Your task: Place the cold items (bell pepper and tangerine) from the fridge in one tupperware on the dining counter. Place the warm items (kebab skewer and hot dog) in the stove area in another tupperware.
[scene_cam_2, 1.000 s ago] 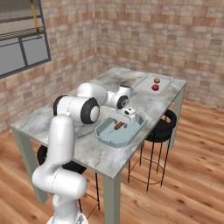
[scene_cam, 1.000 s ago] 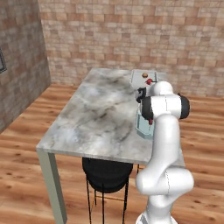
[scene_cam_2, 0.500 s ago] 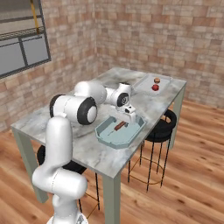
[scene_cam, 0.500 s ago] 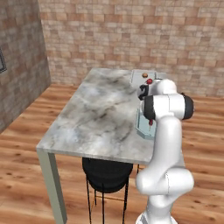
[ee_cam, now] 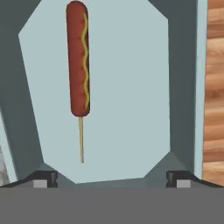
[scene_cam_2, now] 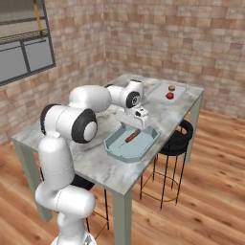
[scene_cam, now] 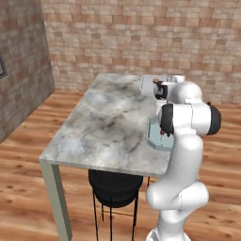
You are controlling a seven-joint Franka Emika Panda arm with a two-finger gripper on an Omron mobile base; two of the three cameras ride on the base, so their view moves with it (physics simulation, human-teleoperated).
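Observation:
A hot dog (ee_cam: pixel 78 61) with a mustard line, on a thin wooden stick, lies flat on the floor of a teal tupperware (ee_cam: pixel 131 96). In the right base view the same hot dog (scene_cam_2: pixel 132 136) rests in the tupperware (scene_cam_2: pixel 117 146) near the counter's right edge. My gripper (scene_cam_2: pixel 139 116) hovers just above it, open, with nothing between its fingertips (ee_cam: pixel 43 177). The gripper (ee_cam: pixel 111 177) is clear of the food. At the counter's far end a second, pale tupperware (scene_cam_2: pixel 158 91) holds a tangerine (scene_cam_2: pixel 171 87) and a red bell pepper (scene_cam_2: pixel 169 95). The kebab skewer is out of view.
The marble dining counter (scene_cam: pixel 103 122) stretches ahead, with the teal tupperware (scene_cam: pixel 153 136) at its right edge behind my arm. Black stools (scene_cam_2: pixel 174 139) stand under the counter's sides. Brick walls close the back, and wooden floor surrounds the counter.
The jaws have spread wide and let go of the hot dog, which now lies in the teal tupperware. The hand has shifted slightly over the container.

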